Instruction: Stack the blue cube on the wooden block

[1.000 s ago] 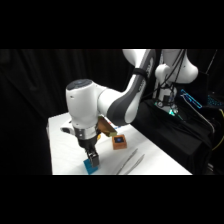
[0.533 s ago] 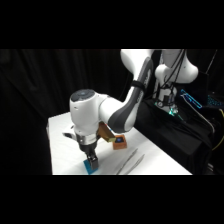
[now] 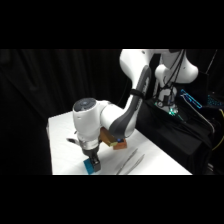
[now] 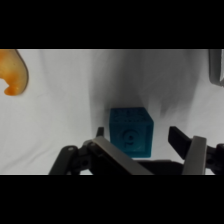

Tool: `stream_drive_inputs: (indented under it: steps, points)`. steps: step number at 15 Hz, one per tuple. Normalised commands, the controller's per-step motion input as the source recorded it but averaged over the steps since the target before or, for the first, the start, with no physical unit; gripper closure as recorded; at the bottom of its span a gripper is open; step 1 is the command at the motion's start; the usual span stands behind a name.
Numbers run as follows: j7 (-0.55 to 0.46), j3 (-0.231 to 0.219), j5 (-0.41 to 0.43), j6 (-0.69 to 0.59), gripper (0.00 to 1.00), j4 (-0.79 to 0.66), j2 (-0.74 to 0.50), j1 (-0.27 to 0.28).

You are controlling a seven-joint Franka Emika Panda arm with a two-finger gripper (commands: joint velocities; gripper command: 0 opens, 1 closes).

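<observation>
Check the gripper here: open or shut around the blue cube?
Open. In the wrist view the gripper has one finger on each side of the blue cube, with white table showing between cube and right finger.

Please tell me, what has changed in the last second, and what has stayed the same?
The arm has lowered, bringing the end effector down around the blue cube. Its fingers stand open on either side, so nothing is grasped yet. The blue cube has stayed in place, as have the wooden block and the metal tongs.
</observation>
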Motion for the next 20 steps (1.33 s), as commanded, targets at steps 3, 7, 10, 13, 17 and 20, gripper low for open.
stream_drive_inputs:
  steps: [3, 7, 10, 13, 17, 20]
  points:
    - [0.04, -0.058, 0.001, 0.11, 0.00, 0.18, 0.15, 0.025]
    - [0.00, -0.014, 0.055, 0.11, 0.25, 0.18, 0.13, -0.013]
    - [0.00, -0.004, 0.072, 0.11, 0.53, 0.16, 0.11, -0.011]
    - [0.01, -0.020, 0.063, 0.09, 0.68, 0.13, 0.08, 0.003]
    - [-0.02, 0.002, 0.072, 0.05, 0.74, -0.08, -0.14, -0.006]
    - [-0.04, 0.012, 0.059, 0.01, 0.77, -0.30, -0.40, -0.001]
